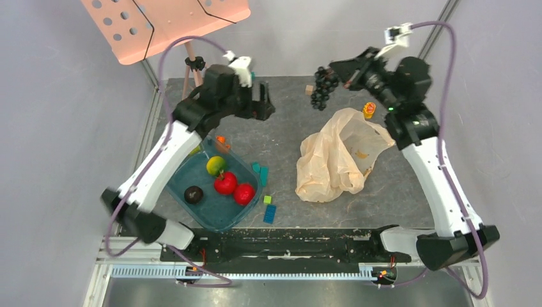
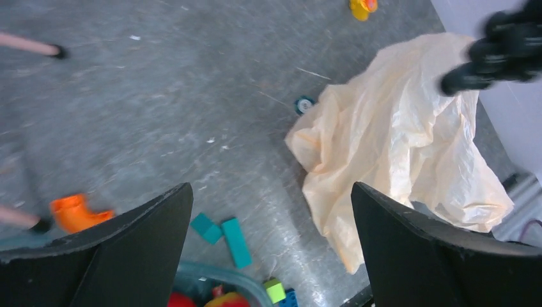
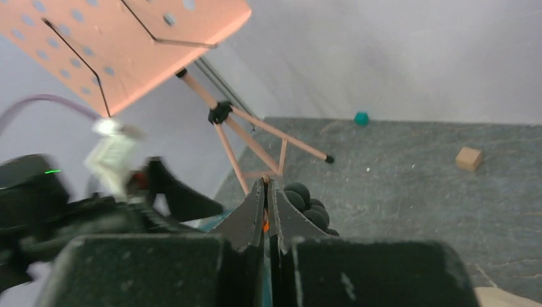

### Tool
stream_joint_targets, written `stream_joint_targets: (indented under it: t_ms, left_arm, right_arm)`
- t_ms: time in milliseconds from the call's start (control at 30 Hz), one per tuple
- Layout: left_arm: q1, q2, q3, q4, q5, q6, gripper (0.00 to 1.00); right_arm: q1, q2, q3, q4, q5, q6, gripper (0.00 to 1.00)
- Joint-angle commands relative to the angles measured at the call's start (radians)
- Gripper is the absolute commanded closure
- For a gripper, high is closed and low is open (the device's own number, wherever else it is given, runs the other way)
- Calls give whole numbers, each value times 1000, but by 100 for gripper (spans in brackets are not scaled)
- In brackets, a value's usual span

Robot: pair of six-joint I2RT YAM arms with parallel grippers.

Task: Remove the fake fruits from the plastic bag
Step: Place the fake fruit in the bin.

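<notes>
Right claw (image 3: 266, 184), clamped on the grapes (image 3: 301, 196), half hides them; overhead they dangle; left claw (image 2: 270, 192) gapes empty.

From my remote station I am looking down on a dark grey, scuffed worktop (image 1: 287, 137) that is sitting boxed in by pale lavender-grey panels: a left wall (image 1: 57, 128), a back wall (image 1: 307, 32) and a right wall (image 1: 498, 96). A salmon-pink perforated music stand (image 1: 160, 22) is leaning in over the far left corner, its tripod legs (image 1: 190, 70) resting on the grey surface. Slim metal posts (image 1: 441, 19) are rising at the far corners. A ridged aluminium rail (image 1: 255, 272) is running along the near edge. Soft, even light is falling throughout.
</notes>
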Motion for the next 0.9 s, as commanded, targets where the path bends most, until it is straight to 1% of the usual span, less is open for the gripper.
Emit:
stream_joint_targets:
  t_ms: [0,133,233,400,500,633,800,867]
  left_arm:
    - [24,-272,-138,-61,-185,-36,0]
    - [26,-499,-219,-108,-266,-66,0]
    - [26,-608,-220,-161,-342,-84,0]
    - [26,-764,-190,-224,-453,-112,0]
    - [26,-812,-153,-254,-489,-110,0]
    - [26,-822,-95,-308,-510,-96,0]
    - [26,-837,-95,-328,-535,-88,0]
    - [26,-842,-102,-328,-542,-89,0]
  right_arm:
    - [184,77,57,-8,182,-114,100]
    - [345,171,77,8,261,-165,100]
    - [461,223,93,27,303,-192,100]
    - [609,278,94,54,340,-202,100]
    - [690,287,70,80,339,-212,100]
    - [807,314,57,85,321,-231,100]
    - [929,350,5,101,322,-269,100]
    - [961,372,-26,119,325,-288,100]
